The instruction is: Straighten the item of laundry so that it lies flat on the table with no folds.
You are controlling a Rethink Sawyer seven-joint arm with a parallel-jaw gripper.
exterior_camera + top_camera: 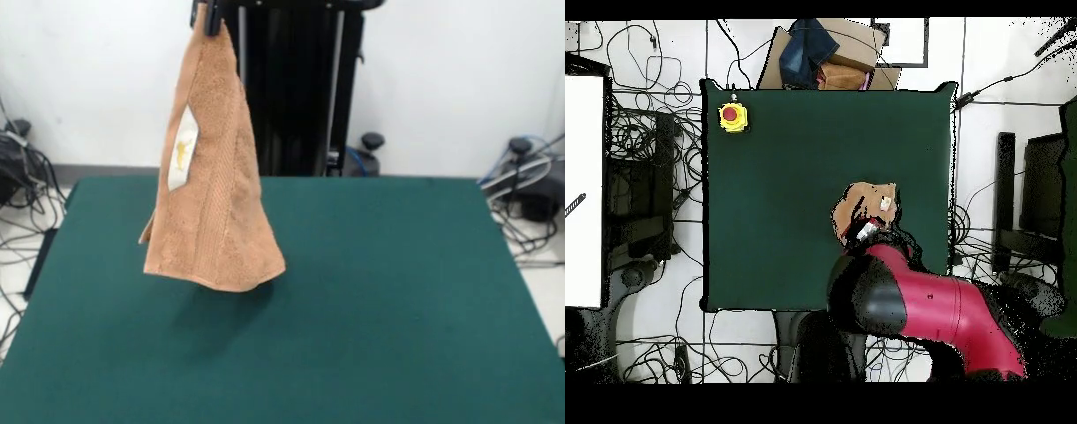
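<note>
The item of laundry (212, 185), a peach-orange terry towel with a white label on its side, hangs in a narrow cone above the table (371, 300). Its top corner is pinched in my gripper (208, 18) at the upper edge of the front view, and the gripper is shut on it. The lower hem floats clear of the green top and casts a shadow under it. From overhead, the item of laundry (865, 208) shows as a small bunched shape just beyond my red arm (915, 300), which hides the gripper there.
A yellow box with a red button (733, 117) sits on the table's corner in the overhead view. Cardboard and dark cloth (820, 55) lie beyond the table's edge. Cables cover the floor on both sides.
</note>
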